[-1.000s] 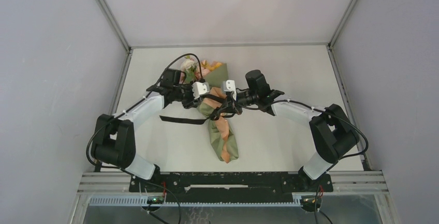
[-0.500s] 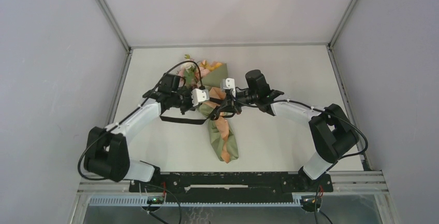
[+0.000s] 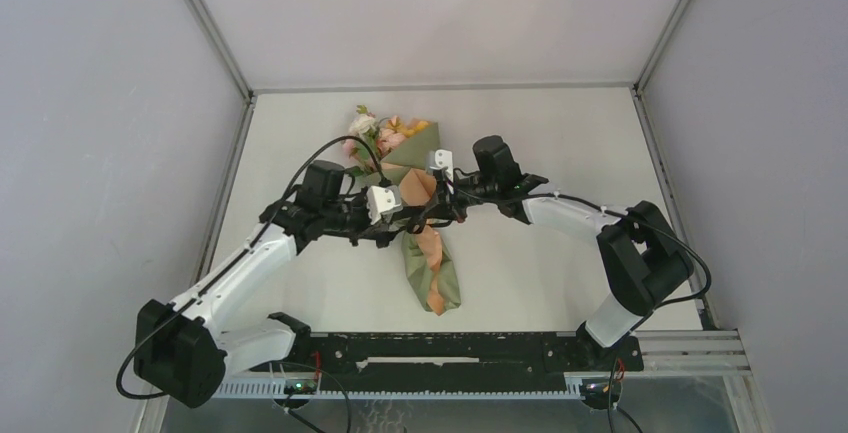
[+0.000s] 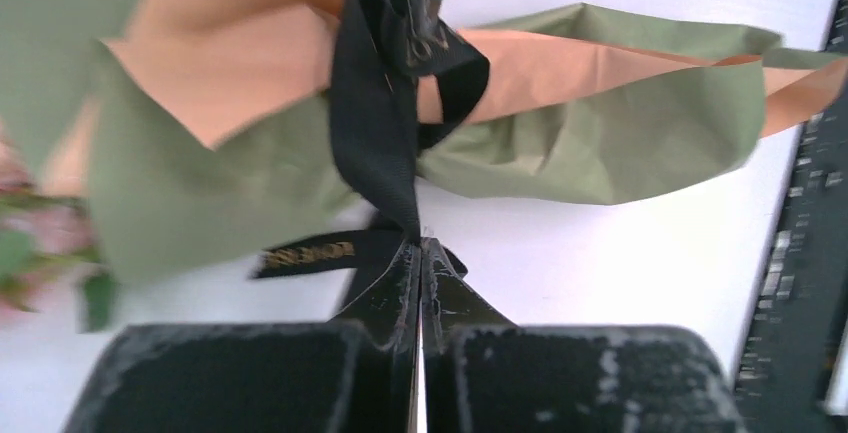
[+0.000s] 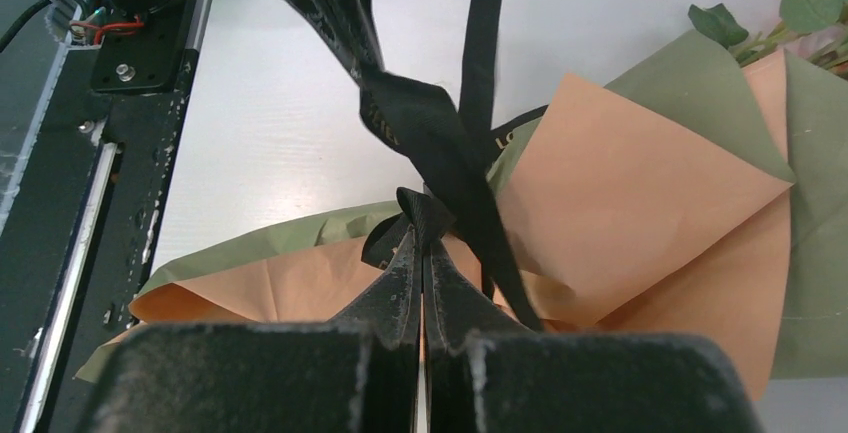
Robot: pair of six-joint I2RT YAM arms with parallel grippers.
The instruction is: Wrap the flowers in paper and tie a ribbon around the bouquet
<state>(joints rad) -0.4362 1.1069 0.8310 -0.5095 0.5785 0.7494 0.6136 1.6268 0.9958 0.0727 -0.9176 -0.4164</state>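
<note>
— Lettering anywhere?
— Gold print on the black ribbon [image 4: 375, 143], in the left wrist view, too blurred to read.
— Pincers?
— Left pincer [image 4: 420, 253] and right pincer [image 5: 420, 243] each pinch the ribbon, just beside the bouquet's [image 3: 432, 265] waist. Only the overhead view shows the whole bouquet on the desk [image 3: 560, 153], blooms pointing away from the arm bases.

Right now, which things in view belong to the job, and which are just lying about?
Job: bouquet; ribbon; left gripper and right gripper, both shut on the ribbon.
Just there: table; black base rail; arm cable.
</note>
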